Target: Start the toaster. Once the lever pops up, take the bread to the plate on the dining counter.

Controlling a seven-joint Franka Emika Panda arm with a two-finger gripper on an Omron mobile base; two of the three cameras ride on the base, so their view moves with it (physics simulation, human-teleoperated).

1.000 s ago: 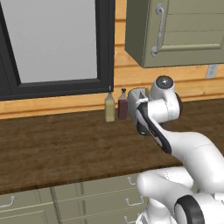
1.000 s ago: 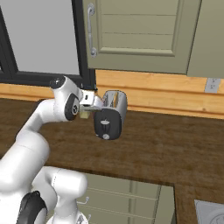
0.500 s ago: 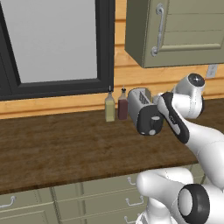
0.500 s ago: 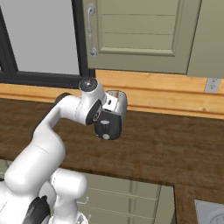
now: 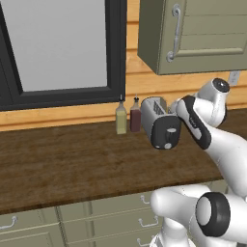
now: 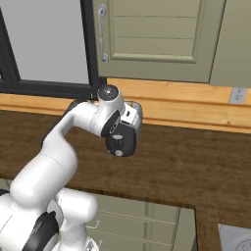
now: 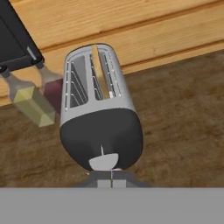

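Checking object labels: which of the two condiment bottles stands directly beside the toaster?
The dark red-brown bottle; the yellowish-olive bottle stands beyond it, farther from the silver-and-dark toaster.

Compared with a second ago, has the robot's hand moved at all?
Yes. In the left base view the gripper has swung right, away from the two bottles that stand fixed, and now sits at the right side of the toaster.

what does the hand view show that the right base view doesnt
Hand view alone: the toaster's top slots with the bread standing in one, two bottles beside it, and the shut gripper at its lever end. Right base view alone: the arm reaching from the lower left, the wall cabinet and an outlet. Both: the toaster's dark end, the wood counter and the wall boards.
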